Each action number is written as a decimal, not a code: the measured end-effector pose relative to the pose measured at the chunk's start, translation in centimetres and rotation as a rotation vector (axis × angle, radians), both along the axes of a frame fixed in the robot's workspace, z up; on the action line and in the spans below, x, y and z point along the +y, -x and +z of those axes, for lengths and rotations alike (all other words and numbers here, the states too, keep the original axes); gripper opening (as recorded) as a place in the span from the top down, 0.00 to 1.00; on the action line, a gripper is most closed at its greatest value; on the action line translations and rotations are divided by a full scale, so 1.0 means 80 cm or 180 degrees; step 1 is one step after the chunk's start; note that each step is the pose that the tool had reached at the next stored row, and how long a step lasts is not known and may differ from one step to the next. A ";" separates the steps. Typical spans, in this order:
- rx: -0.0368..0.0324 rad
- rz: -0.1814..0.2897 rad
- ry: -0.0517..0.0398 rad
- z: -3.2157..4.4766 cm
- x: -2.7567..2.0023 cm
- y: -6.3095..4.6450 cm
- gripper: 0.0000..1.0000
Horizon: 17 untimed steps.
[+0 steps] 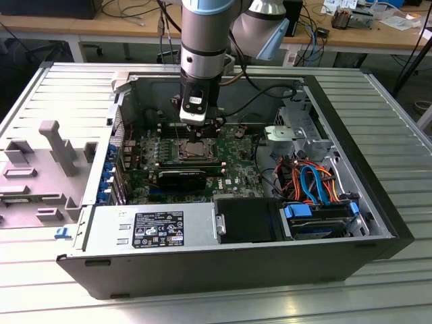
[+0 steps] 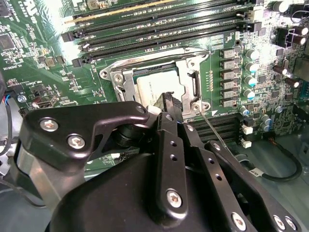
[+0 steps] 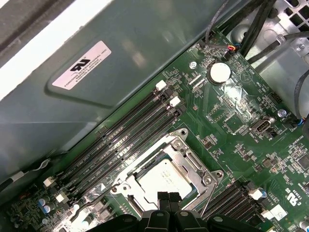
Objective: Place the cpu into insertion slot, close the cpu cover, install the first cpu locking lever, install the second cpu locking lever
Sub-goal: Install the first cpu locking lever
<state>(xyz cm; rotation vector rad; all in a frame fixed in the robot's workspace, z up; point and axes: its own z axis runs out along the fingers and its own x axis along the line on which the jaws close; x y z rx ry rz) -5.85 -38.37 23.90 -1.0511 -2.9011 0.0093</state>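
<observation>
Nearest the lens is the black linkage and screw heads of the gripper [image 2: 169, 102], its tips poised over the socket [image 2: 116, 79]. Fingers [image 3: 163, 198] are drawn together side by side, with nothing seen between them. The chip [image 3: 161, 180] lies flat inside the socket, its dull silver top showing through the window of the cover [image 3: 190, 166]. The cover looks folded down over the chip's edges; whether it is fully seated, can't tell. The fingertips sit at the chip's edge, right at the cover frame, touching or just above, contact unclear. A thin wire lever [image 2: 215, 130] runs out slantwise from the socket's corner beside the gripper, seemingly loose rather than tucked under its catch; the same wire is seen in the first wrist view [image 3: 206, 200]. The lever on the opposite side is not made out for certain. Long black memory slots [image 3: 125, 137] run just beside the socket on the green board [image 3: 227, 116]. In the exterior view the arm hangs straight down into the open computer case [image 1: 202, 270], the gripper [image 1: 204, 133] low over the socket near the board's middle. Judgement: placing looks done, the cover is down or nearly so, and the work is at the first lever. That step calls for closed tips bearing on a thin springy wire, guiding it down and under its hook without slipping onto the chip or neighbouring parts.
</observation>
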 end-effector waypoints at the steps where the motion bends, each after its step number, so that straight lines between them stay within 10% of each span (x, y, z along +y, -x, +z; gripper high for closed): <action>1: 0.0000 0.0002 0.0000 0.0000 0.0000 0.000 0.89; 17: 0.0000 0.0032 0.0000 0.0000 0.0000 0.000 0.89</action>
